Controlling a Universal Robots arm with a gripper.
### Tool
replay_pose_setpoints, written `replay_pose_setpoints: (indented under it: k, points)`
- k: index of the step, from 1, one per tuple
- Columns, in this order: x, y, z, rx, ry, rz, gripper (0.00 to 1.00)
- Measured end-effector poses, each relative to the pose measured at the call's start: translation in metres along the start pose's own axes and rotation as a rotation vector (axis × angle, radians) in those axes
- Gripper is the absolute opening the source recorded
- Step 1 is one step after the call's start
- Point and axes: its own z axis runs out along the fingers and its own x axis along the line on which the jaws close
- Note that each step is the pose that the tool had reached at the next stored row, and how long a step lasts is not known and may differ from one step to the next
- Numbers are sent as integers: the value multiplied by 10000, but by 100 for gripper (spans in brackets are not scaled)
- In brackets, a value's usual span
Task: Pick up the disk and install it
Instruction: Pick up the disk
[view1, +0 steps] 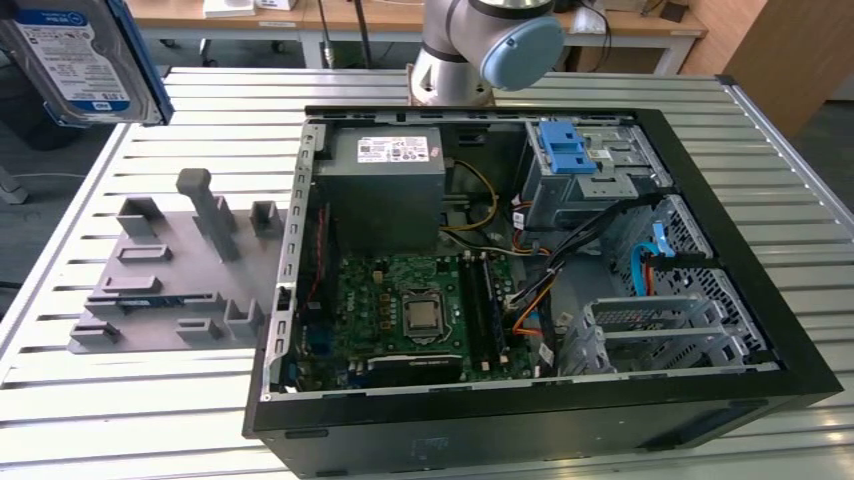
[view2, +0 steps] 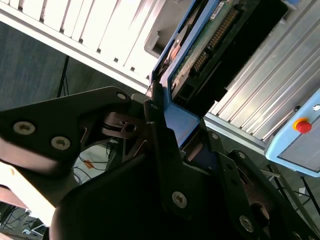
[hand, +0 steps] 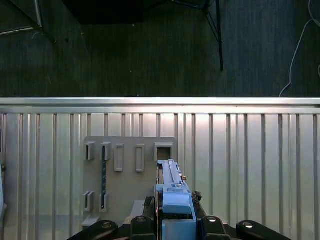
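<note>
Tool (view2: 180, 127): closed on the blue carrier frame of the disk (view2: 210, 45). In the second wrist view the two dark fingers (view2: 156, 125) press the frame from either side, and the drive's connector end projects beyond them.

Disk, orientation: its long axis runs straight out from the tool. In the first wrist view the tool (hand: 172, 222) holds the disk (hand: 170, 182) edge-on. In the exterior view the disk (view1: 80, 60) hangs at the exterior view's far left corner with its label face toward that camera, raised and touching nothing below.

Beneath it: the grey slotted holder (hand: 130, 170) lies on the bench (hand: 250, 165). In the exterior view this holder (view1: 174, 270) sits on the exterior view's left of the bench (view1: 134, 420), just beside the open computer case (view1: 747, 330).

Governing relation: the grey cage with the blue latch (view1: 587, 165) stands at the far right inside the case, well apart from the disk, with the grey power supply box (view1: 387, 185) between them. Judged from this, the pick is done and the install is not.
</note>
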Motion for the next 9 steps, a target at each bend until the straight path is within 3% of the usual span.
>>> replay_pose_setpoints:
  k: [1,2,9]
  points:
    - [0,0,-12,0,-1,0,36]
    - [0,1,-73,1,0,0,36]
    - [1,2,-154,0,0,0,36]
